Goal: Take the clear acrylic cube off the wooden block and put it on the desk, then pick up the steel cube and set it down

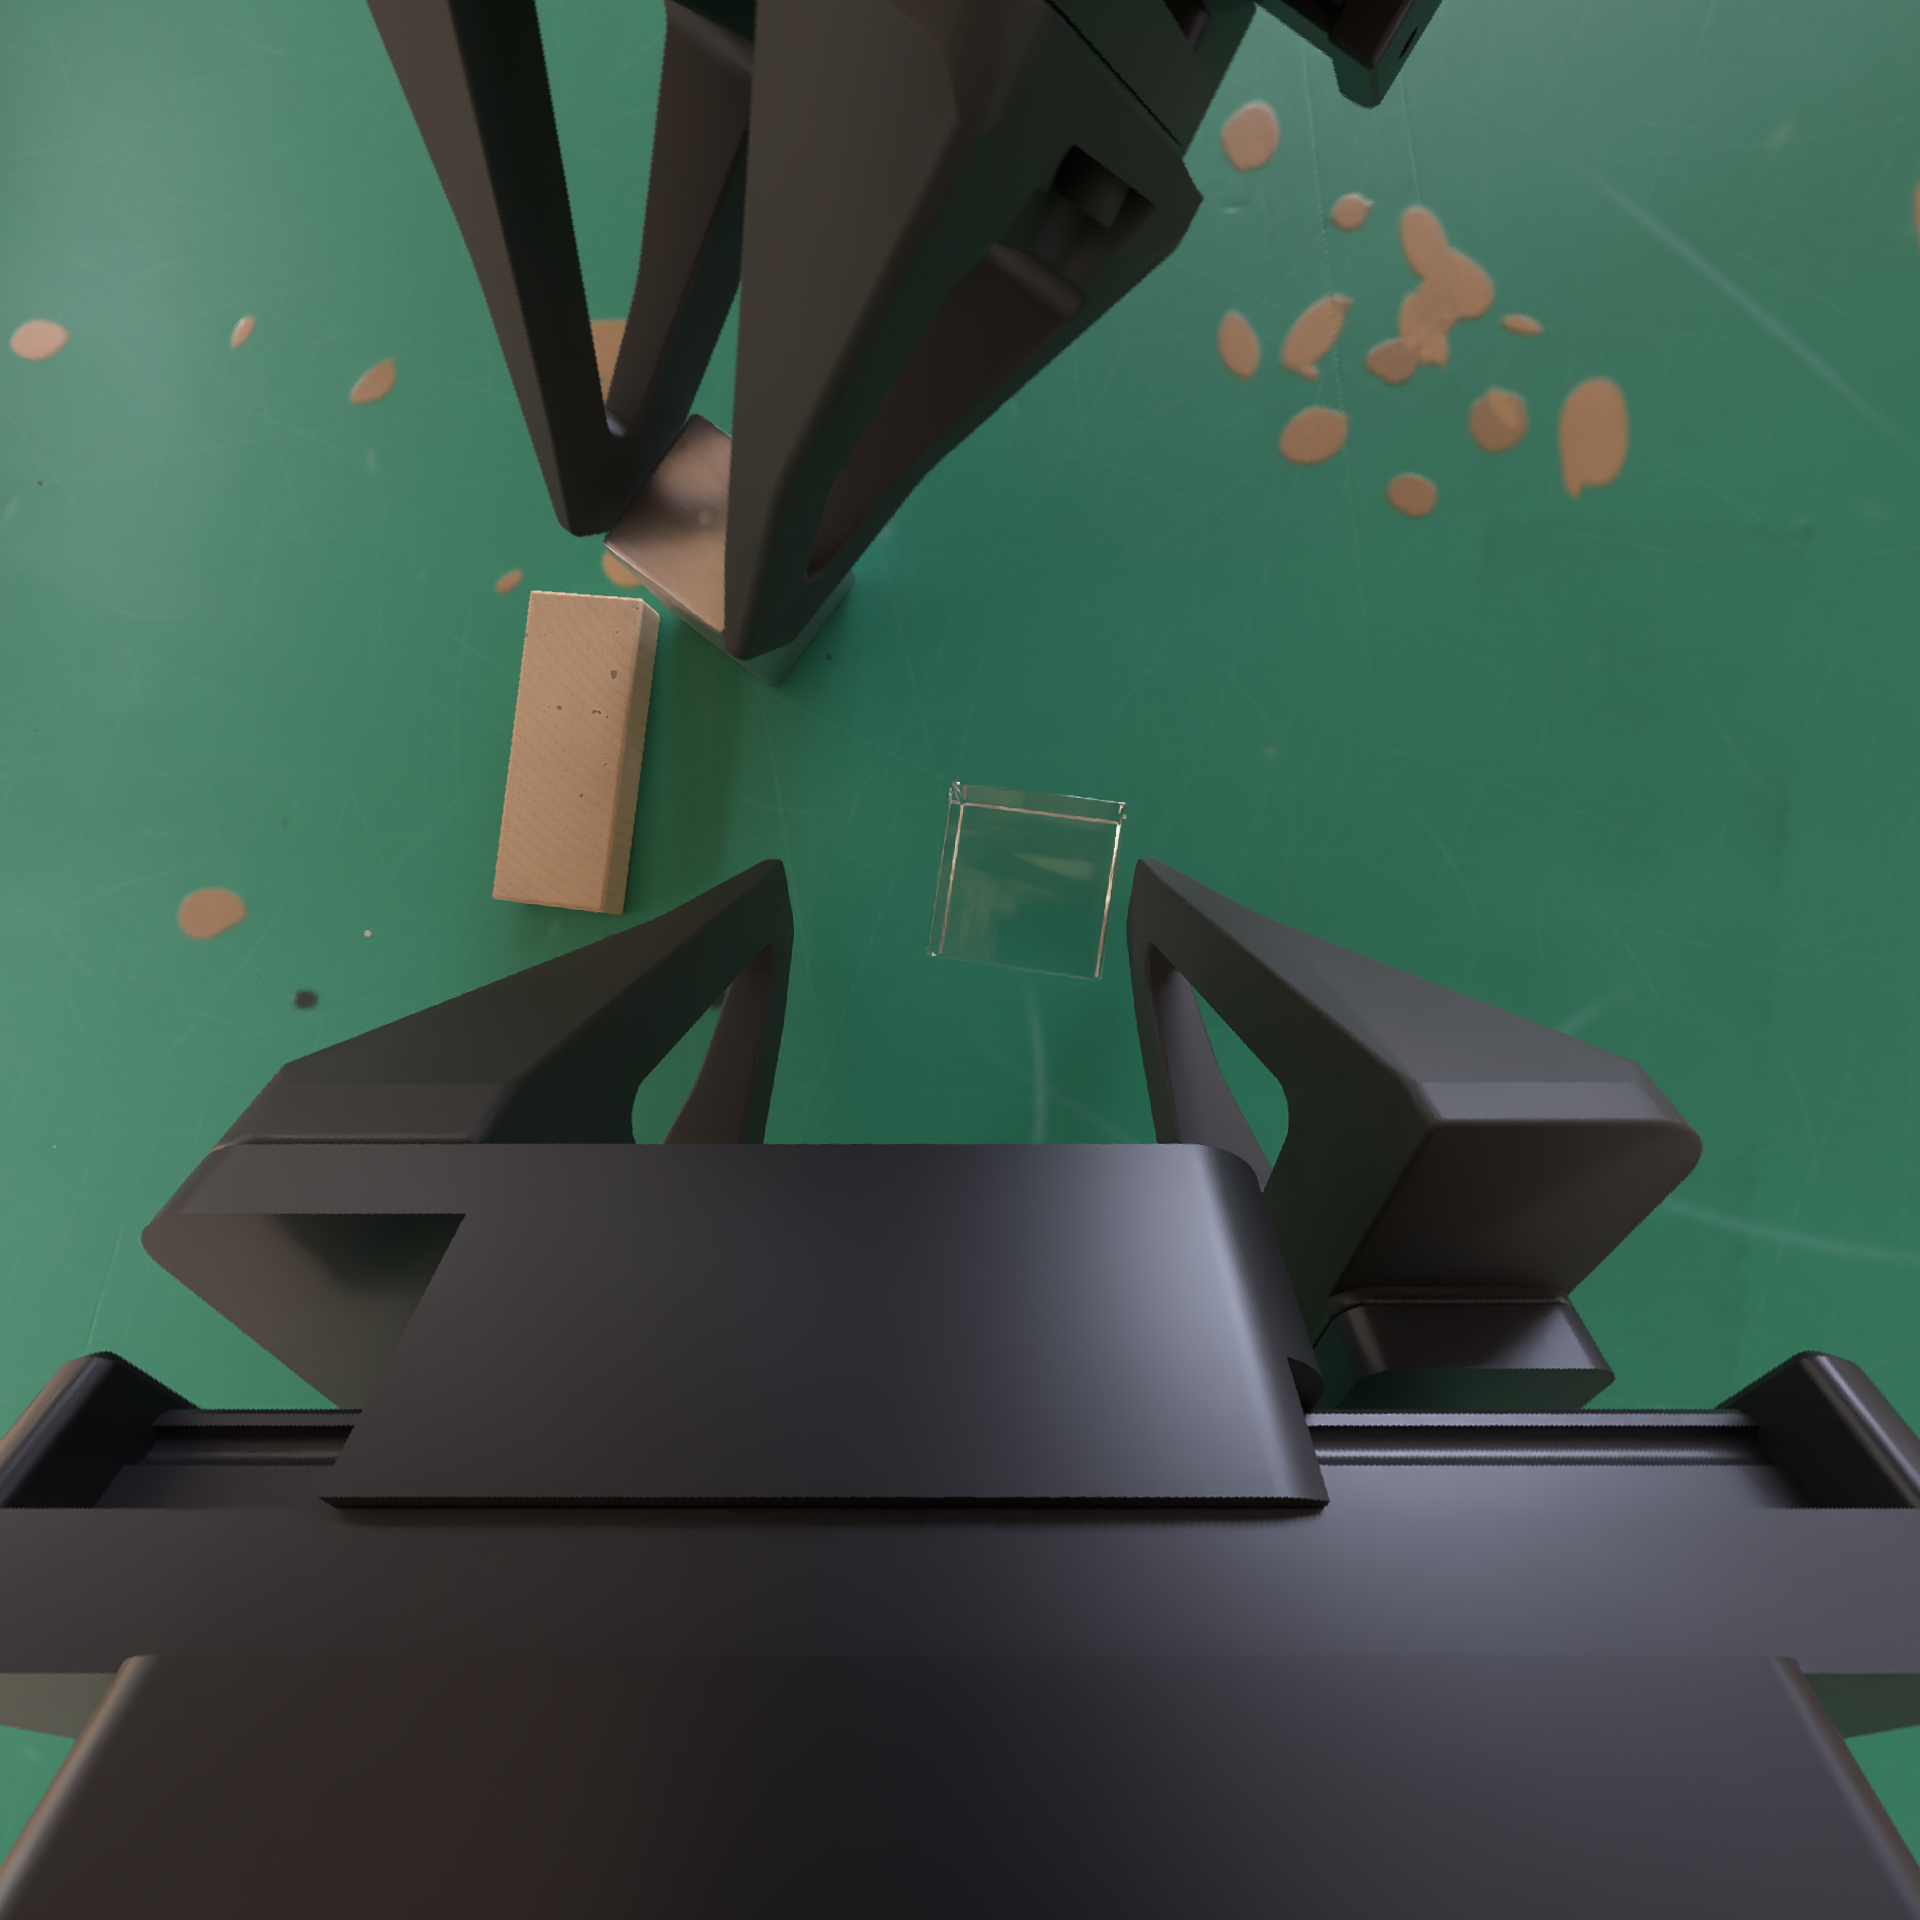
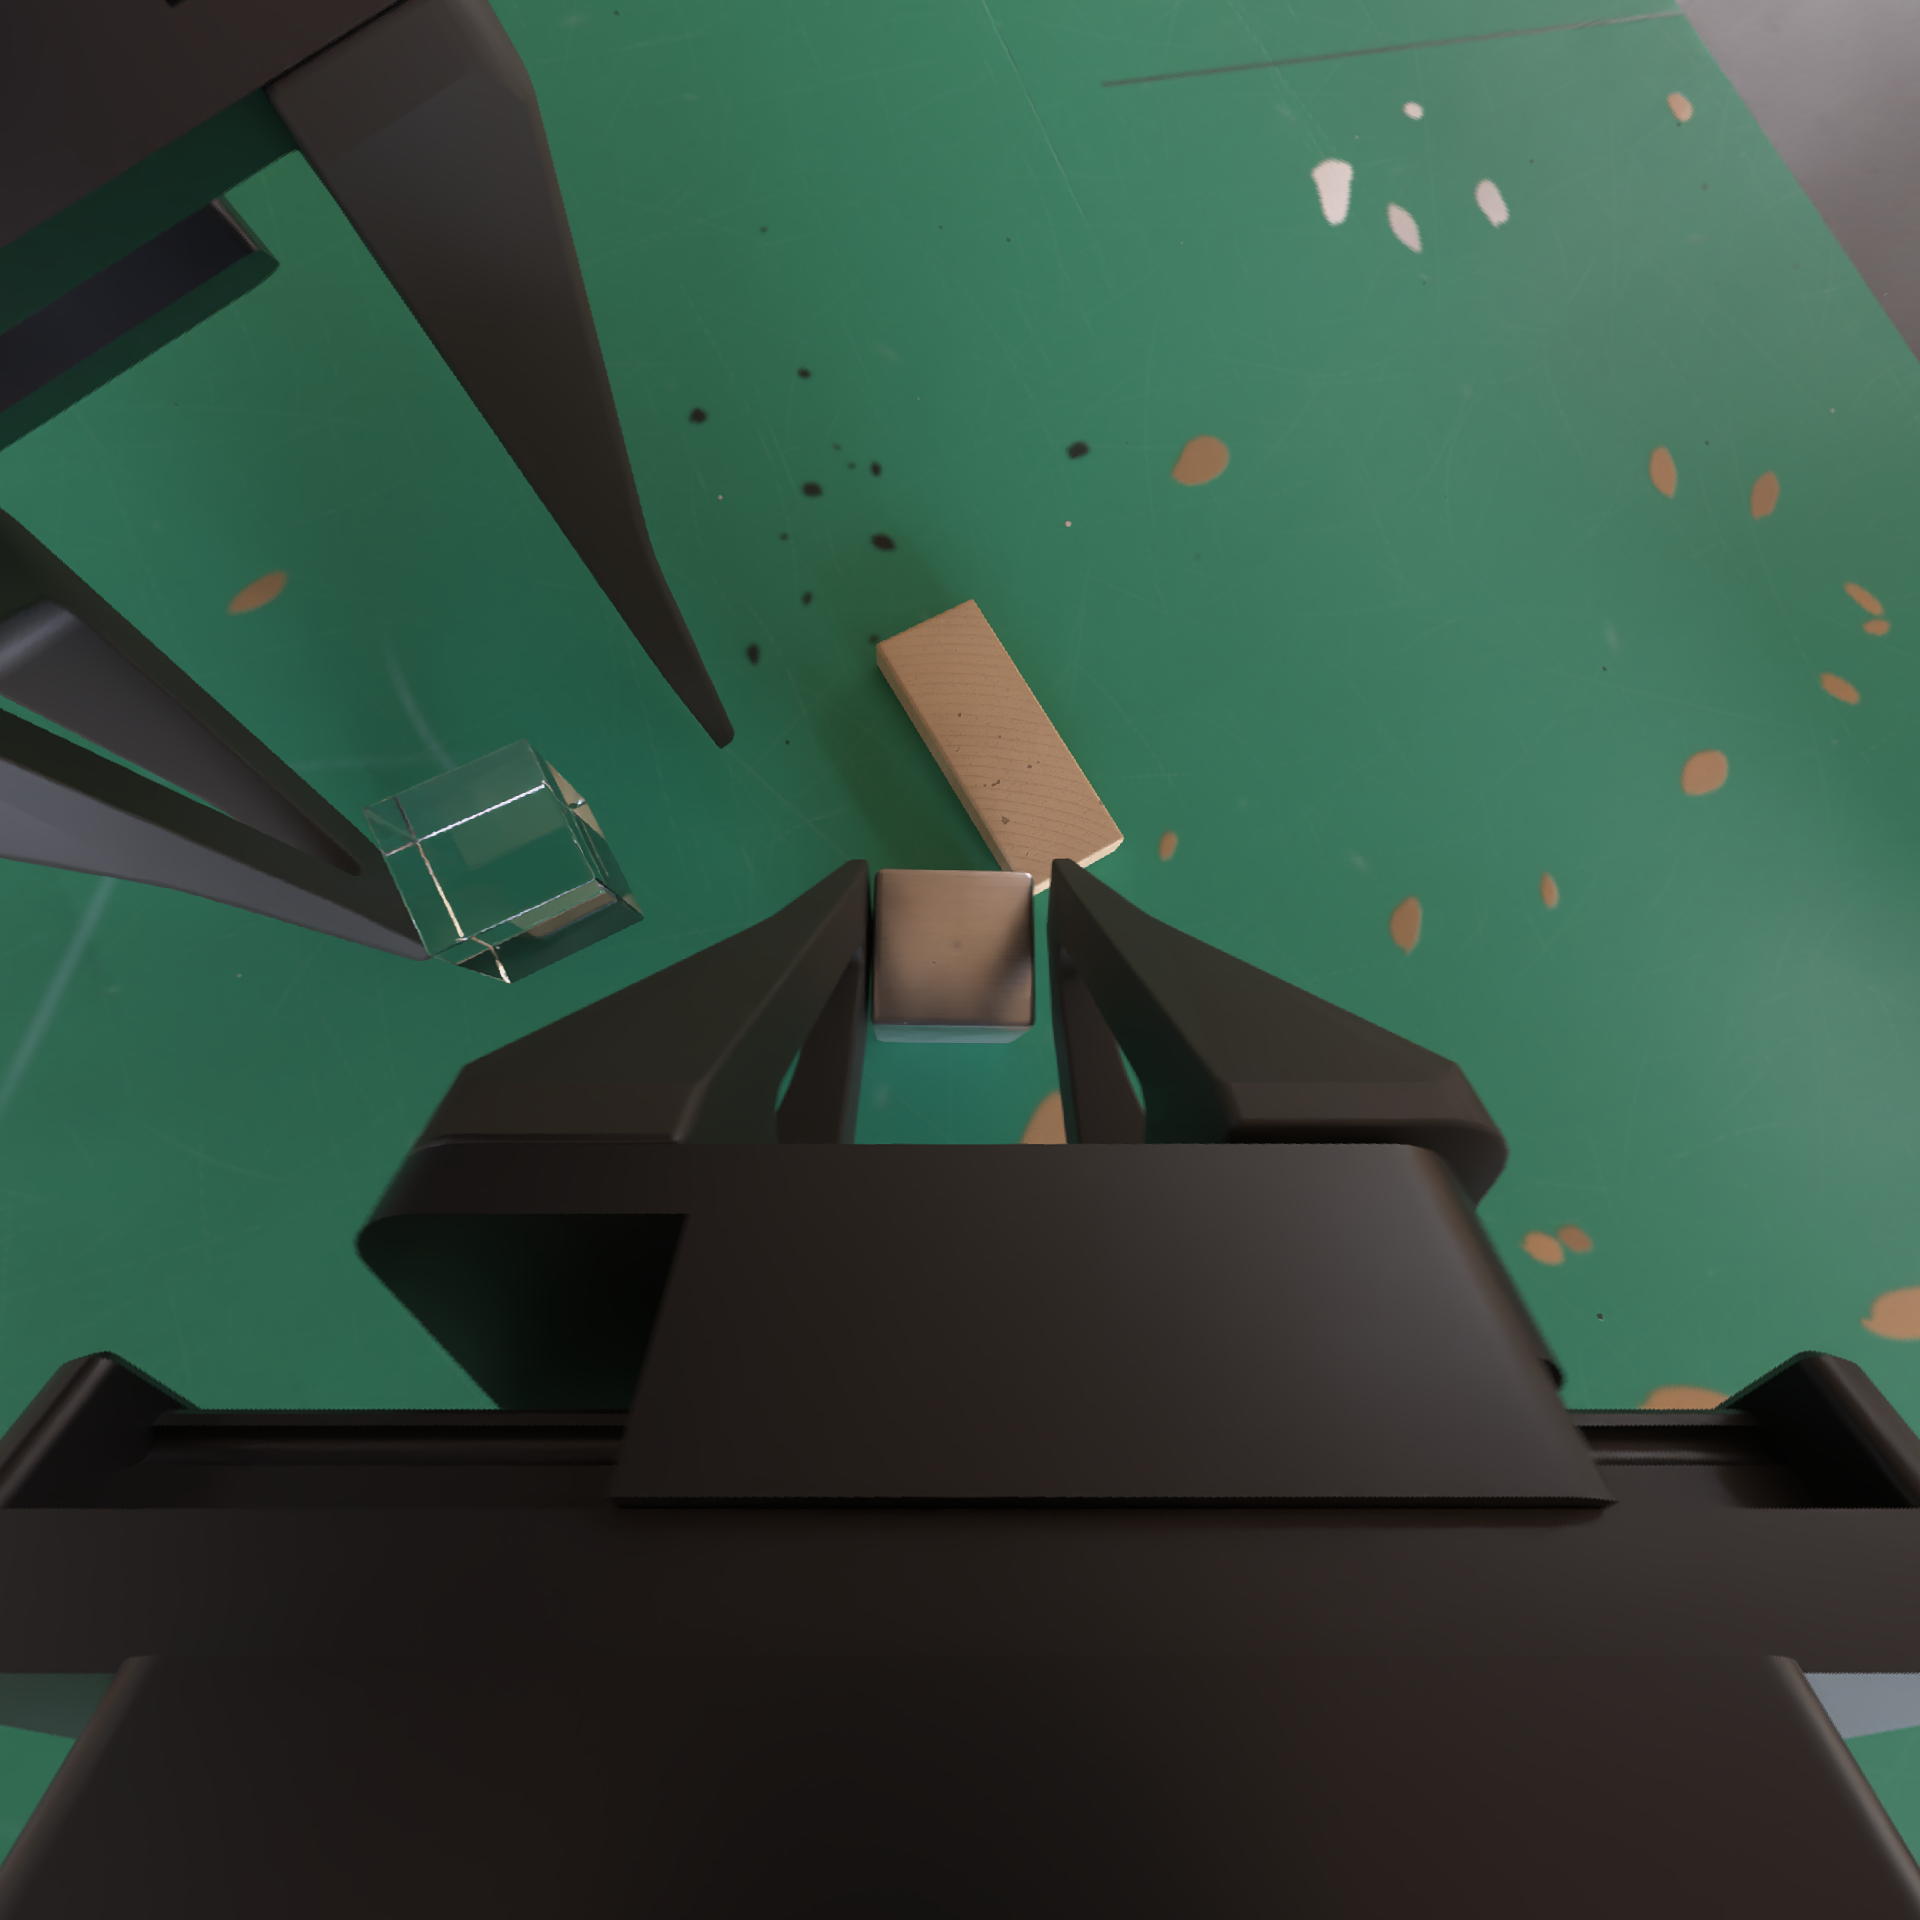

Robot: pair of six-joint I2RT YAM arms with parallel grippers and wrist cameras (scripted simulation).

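Observation:
In the left wrist view, the clear acrylic cube (image 1: 1023, 883) rests on the green desk (image 1: 1455, 727), between the fingertips of my open left gripper (image 1: 956, 864) and close to the right-hand finger. It stands off the wooden block (image 1: 577, 753), which lies flat to its left. My right gripper (image 2: 958, 868) is shut on the steel cube (image 2: 954, 951), with a finger on each side of it. The wooden block (image 2: 997, 738) lies just beyond it. The right gripper (image 1: 675, 582) holding the steel cube (image 1: 675, 509) also shows in the left wrist view. The clear cube (image 2: 499, 862) shows beside the left gripper (image 2: 569, 837).
The green desk (image 2: 1351, 623) carries tan patches (image 1: 1434, 301) and small black specks (image 2: 831, 478). Its far edge, with grey floor beyond, shows at the upper right of the right wrist view (image 2: 1849, 156). The two grippers are close together beside the block.

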